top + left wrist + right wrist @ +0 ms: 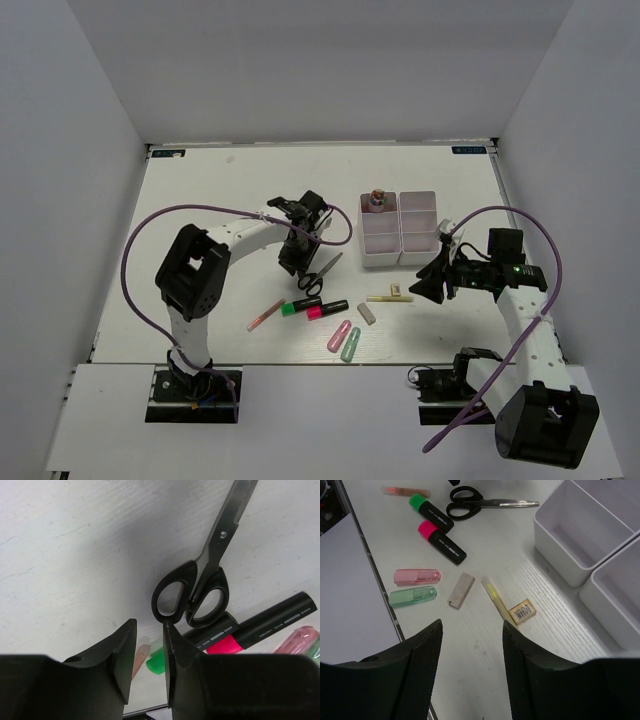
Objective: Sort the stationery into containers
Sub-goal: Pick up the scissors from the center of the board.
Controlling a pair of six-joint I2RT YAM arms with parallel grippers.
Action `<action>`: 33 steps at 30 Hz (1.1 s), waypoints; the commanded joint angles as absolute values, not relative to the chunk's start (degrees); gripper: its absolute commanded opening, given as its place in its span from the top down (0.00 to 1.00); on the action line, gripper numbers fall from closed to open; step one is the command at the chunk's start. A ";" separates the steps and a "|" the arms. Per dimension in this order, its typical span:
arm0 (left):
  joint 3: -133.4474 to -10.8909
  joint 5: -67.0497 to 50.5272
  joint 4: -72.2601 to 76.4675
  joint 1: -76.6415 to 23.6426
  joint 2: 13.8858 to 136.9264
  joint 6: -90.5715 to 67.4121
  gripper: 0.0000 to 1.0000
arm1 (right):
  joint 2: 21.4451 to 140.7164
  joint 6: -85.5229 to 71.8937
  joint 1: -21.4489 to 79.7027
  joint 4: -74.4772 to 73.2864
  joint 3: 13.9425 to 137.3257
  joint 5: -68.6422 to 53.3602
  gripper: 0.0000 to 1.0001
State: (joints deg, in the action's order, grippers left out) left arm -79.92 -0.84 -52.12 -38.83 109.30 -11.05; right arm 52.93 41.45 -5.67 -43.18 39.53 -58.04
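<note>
While the left end effector (149, 630) and right end effector (471, 630) sit parted, empty, black-handled scissors (220, 537) lie closed beside highlighters (447, 547).

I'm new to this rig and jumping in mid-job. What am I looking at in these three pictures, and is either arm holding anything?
Two robot arms are fixed at a table. One picture looks down on both from above. The other two come from a camera on each wrist. The left tool hovers open by the scissors. The right tool is open near a yellow pen. Highlighters, capsule erasers and a pen lie loose beside the white trays. Neither tool holds anything.
</note>
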 commanded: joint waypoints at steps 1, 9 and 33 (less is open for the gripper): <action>-79.01 -0.44 -50.10 -39.02 109.60 -11.34 0.61 | 52.82 42.63 -6.24 -43.51 39.38 -59.94 0.45; -78.13 -1.23 -49.04 -39.11 110.74 -11.87 0.61 | 52.91 42.89 -6.42 -44.12 39.46 -60.12 0.45; -77.52 -0.18 -48.43 -40.25 115.05 -13.18 0.90 | 52.73 43.77 -7.64 -44.65 39.64 -61.35 0.45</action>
State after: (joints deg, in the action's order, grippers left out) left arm -78.15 0.12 -49.30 -39.40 113.06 -12.71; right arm 52.93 42.48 -7.18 -43.59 39.53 -59.31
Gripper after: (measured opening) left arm 0.135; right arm 0.547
